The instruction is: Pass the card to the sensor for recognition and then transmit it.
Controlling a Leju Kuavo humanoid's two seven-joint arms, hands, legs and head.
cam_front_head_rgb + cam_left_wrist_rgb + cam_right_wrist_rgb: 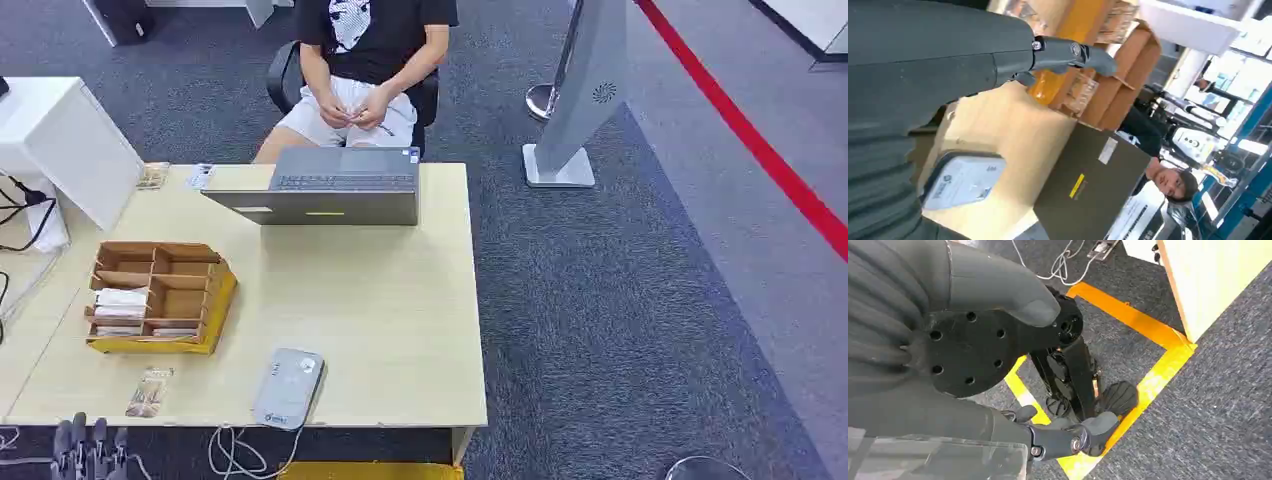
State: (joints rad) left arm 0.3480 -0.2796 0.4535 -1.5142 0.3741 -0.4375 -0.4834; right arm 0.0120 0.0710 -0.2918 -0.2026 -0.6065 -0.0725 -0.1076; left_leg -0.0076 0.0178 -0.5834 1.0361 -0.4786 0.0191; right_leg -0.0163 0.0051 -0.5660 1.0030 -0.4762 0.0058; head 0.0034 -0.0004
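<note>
Head view first: the card reader (pixel 288 388), a grey-white slab, lies at the lower centre of the frame on the near edge of the pale wooden desk (pixel 380 300); its long axis runs from the near edge up and slightly right, toward the laptop (pixel 325 187) at the far side of the desk. To its left, at lower left, a small card in a clear sleeve (pixel 150 391) lies flat, long axis also pointing up the frame and a touch right, just below the wooden organizer (pixel 155 292) on its yellow tray; white cards sit in the organizer's left-hand compartments. The left hand (pixel 90 447) pokes up at the bottom-left corner, short of the desk edge, fingers upright and apart, holding nothing. A seated person (pixel 365 60) faces the desk at top centre.

Left wrist view: the same reader (pixel 962 181) shows its printed face and rounded corners up close, the laptop's dark lid (pixel 1093 190) carries a yellow sticker, and the hand's thumb (pixel 1073 54) stretches out over the organizer (pixel 1118 75), touching nothing.

Right wrist view: the right hand (pixel 998 365) hangs low over grey carpet and yellow floor tape (pixel 1143 385), beside the desk's side panel (pixel 1213 280); thumb (pixel 1068 437) apart from the rest, nothing held.
</note>
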